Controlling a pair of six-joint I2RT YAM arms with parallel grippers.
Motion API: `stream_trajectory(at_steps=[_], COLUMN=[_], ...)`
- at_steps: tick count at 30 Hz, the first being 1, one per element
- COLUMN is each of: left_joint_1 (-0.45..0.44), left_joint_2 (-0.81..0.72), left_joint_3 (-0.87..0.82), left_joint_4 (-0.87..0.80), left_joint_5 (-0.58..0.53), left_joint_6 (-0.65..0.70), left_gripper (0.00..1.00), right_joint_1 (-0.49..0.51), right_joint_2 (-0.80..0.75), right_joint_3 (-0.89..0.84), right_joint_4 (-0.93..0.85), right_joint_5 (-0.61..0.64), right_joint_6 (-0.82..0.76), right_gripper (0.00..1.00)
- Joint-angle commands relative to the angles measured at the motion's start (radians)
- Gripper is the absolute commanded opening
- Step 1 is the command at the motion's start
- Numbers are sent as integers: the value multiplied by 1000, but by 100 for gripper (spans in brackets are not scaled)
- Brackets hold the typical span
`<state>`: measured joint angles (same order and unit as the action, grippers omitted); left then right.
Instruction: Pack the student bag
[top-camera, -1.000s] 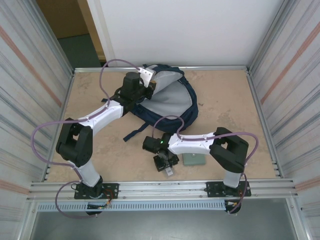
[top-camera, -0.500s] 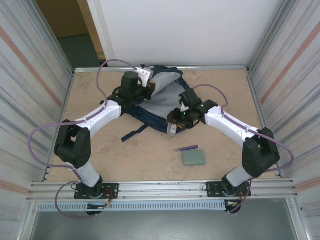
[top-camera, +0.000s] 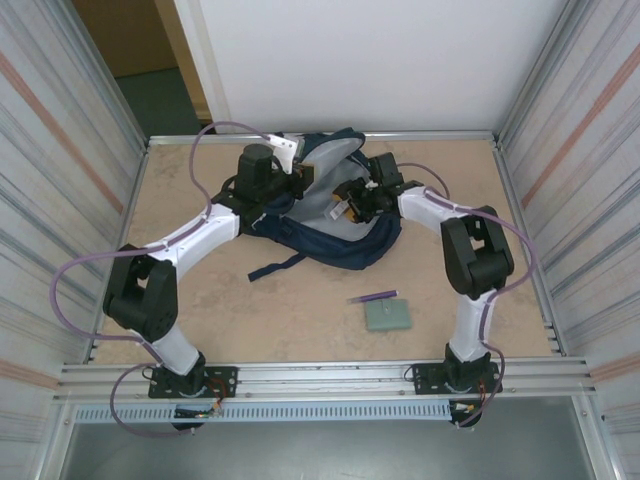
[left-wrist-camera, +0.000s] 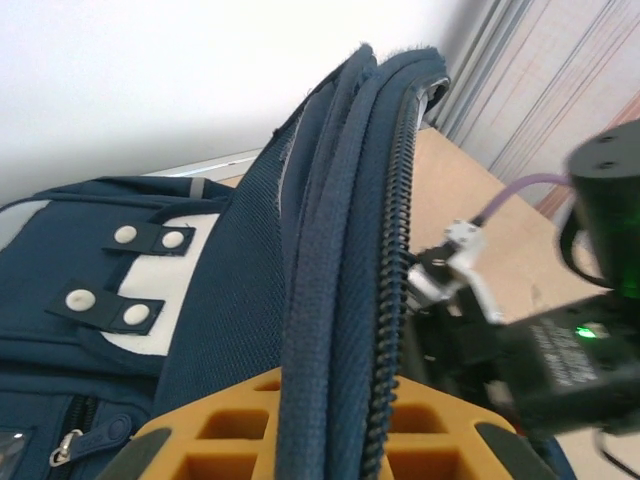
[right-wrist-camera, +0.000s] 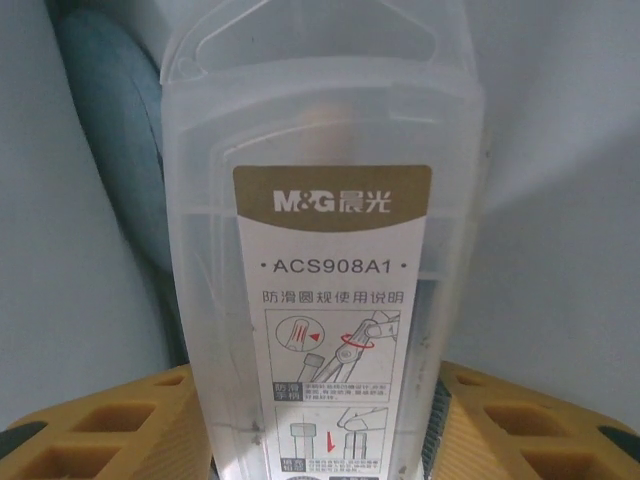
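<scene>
At the far edge of the desk (top-camera: 450, 290), our left jaws pinch the rim of the student bag (top-camera: 350, 250) open; our right jaws clamp a clear case (right-wrist-camera: 320, 200) (compass box) over it. A slipping rim could block us.

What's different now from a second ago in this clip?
The right tool, carrying the clear case, swung from beside the green pad across to the bag's open mouth. The left tool kept hold of the bag's rim; pad and pen stayed put.
</scene>
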<state>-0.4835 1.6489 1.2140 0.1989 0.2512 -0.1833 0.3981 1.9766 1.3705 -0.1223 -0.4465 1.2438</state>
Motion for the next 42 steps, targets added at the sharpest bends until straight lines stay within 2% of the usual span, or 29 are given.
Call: stream_trajectory(at_steps=[1, 5, 12, 16, 20, 25, 31, 38, 42], left_joint_1=[-4, -5, -5, -3, -3, 4, 3, 6, 9], left_joint_2=[-64, -57, -55, -54, -61, -55, -55, -64, -62], left_joint_3=[-7, -4, -5, -8, -14, -28, -34, -36, -39], left_joint_4=[196, 219, 220, 220, 208, 221, 228, 226, 211], left_joint_5=[86, 120, 106, 110, 91, 89, 103, 104, 79], left_joint_6=[-52, -36, -12, -6, 9, 2, -2, 1, 7], left_gripper=[1, 0, 0, 1, 0, 0, 0, 0, 0], right_joint_1=[20, 50, 84, 82, 81, 48, 45, 48, 49], right_joint_2=[83, 179, 293, 353, 305, 255, 288, 372, 306], right_joint_3=[101, 221, 300, 335, 283, 233, 289, 340, 313], right_joint_4=[117, 87, 121, 176, 182, 284, 349, 412, 279], right_joint_5=[-24, -12, 22, -32, -12, -62, -114, -145, -113], right_joint_6=[105, 120, 187, 176, 120, 53, -63, -40, -57], right_gripper=[52, 53, 58, 60, 61, 51, 47, 46, 49])
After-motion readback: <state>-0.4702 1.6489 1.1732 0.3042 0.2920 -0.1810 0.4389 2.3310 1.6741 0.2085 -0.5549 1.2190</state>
